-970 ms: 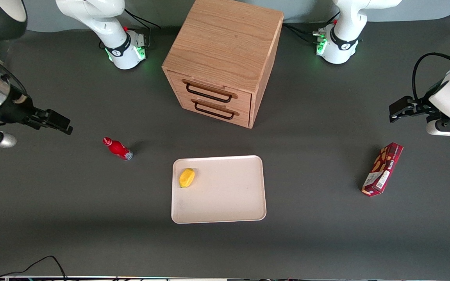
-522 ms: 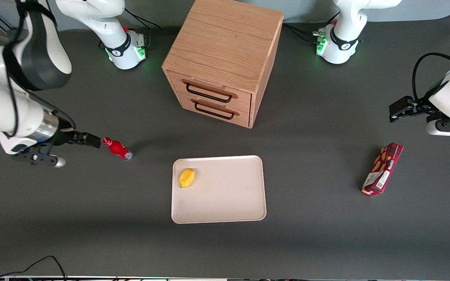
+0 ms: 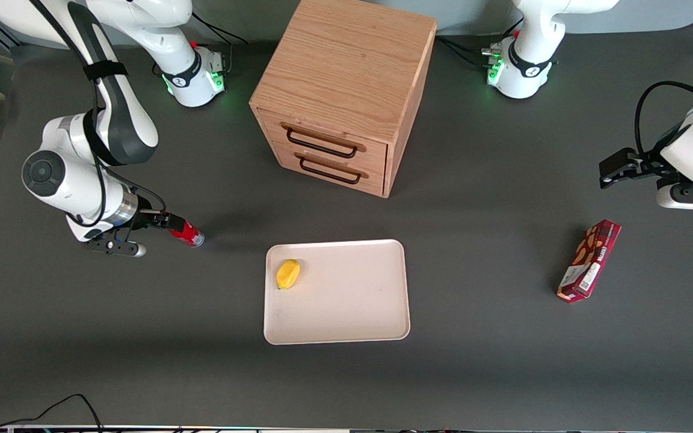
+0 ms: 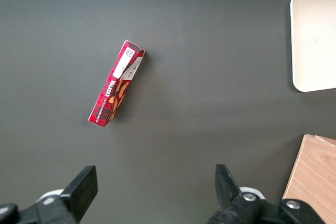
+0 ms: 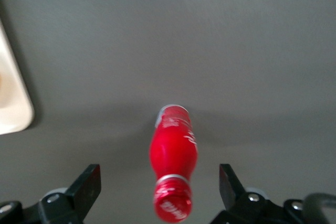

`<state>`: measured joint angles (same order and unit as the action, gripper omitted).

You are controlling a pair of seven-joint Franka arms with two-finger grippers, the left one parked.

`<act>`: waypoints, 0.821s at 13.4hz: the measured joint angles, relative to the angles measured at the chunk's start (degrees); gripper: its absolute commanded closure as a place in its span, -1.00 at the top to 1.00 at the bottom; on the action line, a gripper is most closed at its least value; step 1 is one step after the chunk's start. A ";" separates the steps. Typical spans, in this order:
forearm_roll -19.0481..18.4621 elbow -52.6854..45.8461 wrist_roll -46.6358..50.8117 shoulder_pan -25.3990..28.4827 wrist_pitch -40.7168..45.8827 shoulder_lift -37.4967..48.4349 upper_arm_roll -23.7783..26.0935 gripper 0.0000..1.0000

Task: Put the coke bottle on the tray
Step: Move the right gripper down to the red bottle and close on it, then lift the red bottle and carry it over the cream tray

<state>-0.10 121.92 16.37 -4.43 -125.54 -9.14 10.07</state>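
The coke bottle is small and bright red with a red cap, and it stands on the dark table toward the working arm's end. My right gripper is over its cap end. In the right wrist view the gripper is open, with one finger on each side of the bottle's cap and a gap on both sides. The cream tray lies flat in front of the cabinet, nearer the front camera. Its corner shows in the right wrist view.
A yellow lemon-like fruit lies in the tray's corner nearest the bottle. A wooden two-drawer cabinet stands at mid-table. A dark red snack box lies toward the parked arm's end and also shows in the left wrist view.
My right arm has swung in from the working arm's end of the table, and its gripper has reached the bottle's cap. The bottle, tray and box have not moved.
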 measured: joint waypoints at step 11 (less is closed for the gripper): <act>0.09 1.72 -0.08 -0.85 -0.35 0.22 0.72 -1.00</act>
<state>-0.02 123.64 16.29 -5.28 -125.89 -8.92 10.79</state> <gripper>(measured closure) 0.683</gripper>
